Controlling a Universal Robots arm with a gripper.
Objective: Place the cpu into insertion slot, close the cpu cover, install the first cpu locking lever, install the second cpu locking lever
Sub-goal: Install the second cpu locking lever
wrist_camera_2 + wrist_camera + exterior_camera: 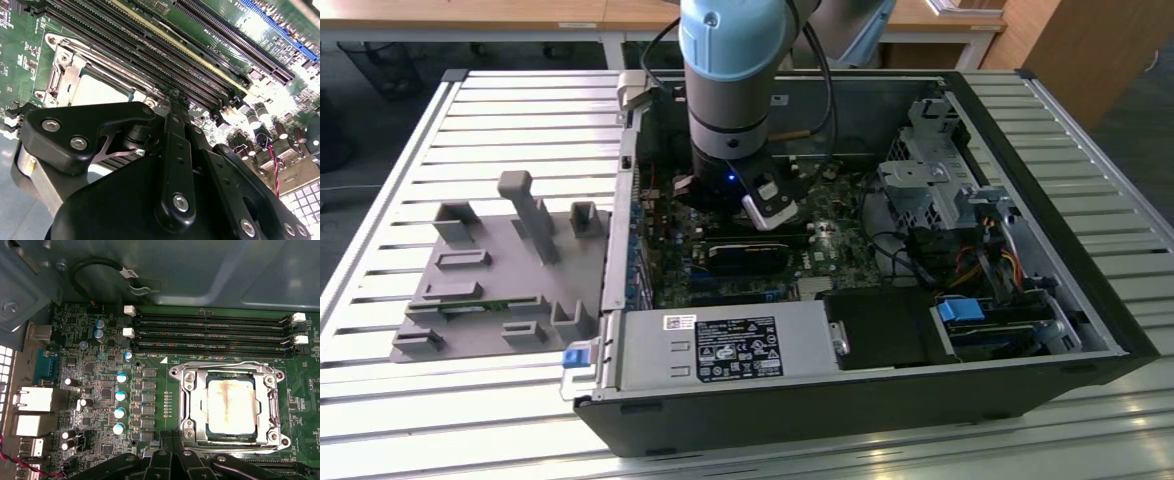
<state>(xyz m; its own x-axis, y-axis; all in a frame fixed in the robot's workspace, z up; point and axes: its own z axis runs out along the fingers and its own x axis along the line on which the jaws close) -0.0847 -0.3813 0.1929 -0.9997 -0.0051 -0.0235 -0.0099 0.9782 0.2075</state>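
The cpu, a pale square chip with a brownish smear, lies flat in the insertion slot, which is covered by the chip and the frame. The silvery cpu cover lies down over the chip's edges, its window showing the top. Thin metal lever rods run along the frame's sides. My gripper hovers just beside the socket with its black fingers together and nothing between them. In the second wrist view the gripper stands above the board next to the cpu and cover.
The arm reaches down into an open computer case. Memory slots run beside the socket, and capacitors stand on its other side. A long black card lies on the board. A grey fixture sits at the exterior view's left.
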